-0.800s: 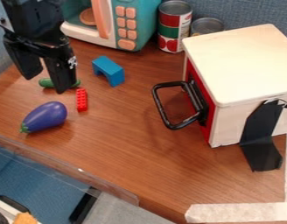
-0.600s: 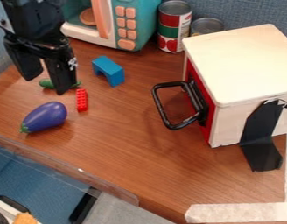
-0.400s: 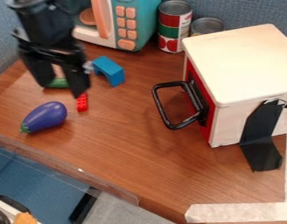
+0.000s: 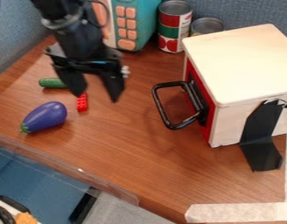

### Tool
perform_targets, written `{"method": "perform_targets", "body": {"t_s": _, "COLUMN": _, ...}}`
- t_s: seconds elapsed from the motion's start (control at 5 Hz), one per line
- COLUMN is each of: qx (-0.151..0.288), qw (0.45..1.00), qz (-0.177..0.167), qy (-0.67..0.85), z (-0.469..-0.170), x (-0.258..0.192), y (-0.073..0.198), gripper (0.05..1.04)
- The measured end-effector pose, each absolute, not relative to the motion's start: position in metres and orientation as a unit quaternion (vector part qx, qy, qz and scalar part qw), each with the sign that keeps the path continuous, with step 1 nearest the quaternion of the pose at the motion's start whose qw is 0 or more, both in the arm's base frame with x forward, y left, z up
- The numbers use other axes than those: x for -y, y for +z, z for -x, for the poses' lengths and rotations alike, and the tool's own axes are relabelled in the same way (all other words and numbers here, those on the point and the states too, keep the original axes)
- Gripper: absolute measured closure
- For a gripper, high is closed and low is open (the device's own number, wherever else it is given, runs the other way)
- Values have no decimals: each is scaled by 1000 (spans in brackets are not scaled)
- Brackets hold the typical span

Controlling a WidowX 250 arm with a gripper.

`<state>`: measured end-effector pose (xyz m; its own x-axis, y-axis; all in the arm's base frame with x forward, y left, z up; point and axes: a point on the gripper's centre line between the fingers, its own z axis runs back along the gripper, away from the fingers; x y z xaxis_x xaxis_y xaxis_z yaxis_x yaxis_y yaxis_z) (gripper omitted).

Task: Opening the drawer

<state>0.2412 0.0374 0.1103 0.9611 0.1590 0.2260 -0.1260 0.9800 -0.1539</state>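
The gripper (image 4: 96, 97) has moved right across the table since the earlier frames, closer to the drawer's black handle (image 4: 160, 107), and its fingers are spread well apart. Just beside the left fingertip in view lies the red brick (image 4: 82, 103), with the green cucumber (image 4: 51, 82) to the left and the purple eggplant (image 4: 45, 117) nearer. Farther right, the handle juts leftward from the drawer's red front (image 4: 208, 131) on the pale wooden box (image 4: 245, 65), apart from the gripper.

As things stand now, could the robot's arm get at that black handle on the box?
Probably yes: the gripper hangs open to the left of the handle in the picture, with only bare tabletop showing between them.
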Motion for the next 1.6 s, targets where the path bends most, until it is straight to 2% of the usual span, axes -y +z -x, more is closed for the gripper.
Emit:
{"method": "perform_targets", "body": {"t_s": 0.4, "qx": 141, "qw": 976, "qz": 75, "qy": 147, "z": -270, "x": -16, "y": 82, "gripper": 83}}
{"method": "perform_targets", "body": {"t_s": 0.8, "qx": 159, "qw": 962, "qz": 88, "qy": 204, "z": -298, "x": -12, "y": 74, "gripper": 83}}
{"method": "perform_targets", "body": {"t_s": 1.2, "qx": 164, "qw": 945, "qz": 117, "qy": 256, "z": -311, "x": -8, "y": 70, "gripper": 83}}
{"method": "perform_targets", "body": {"t_s": 1.6, "qx": 161, "qw": 944, "qz": 121, "qy": 261, "z": -315, "x": 12, "y": 60, "gripper": 83}}
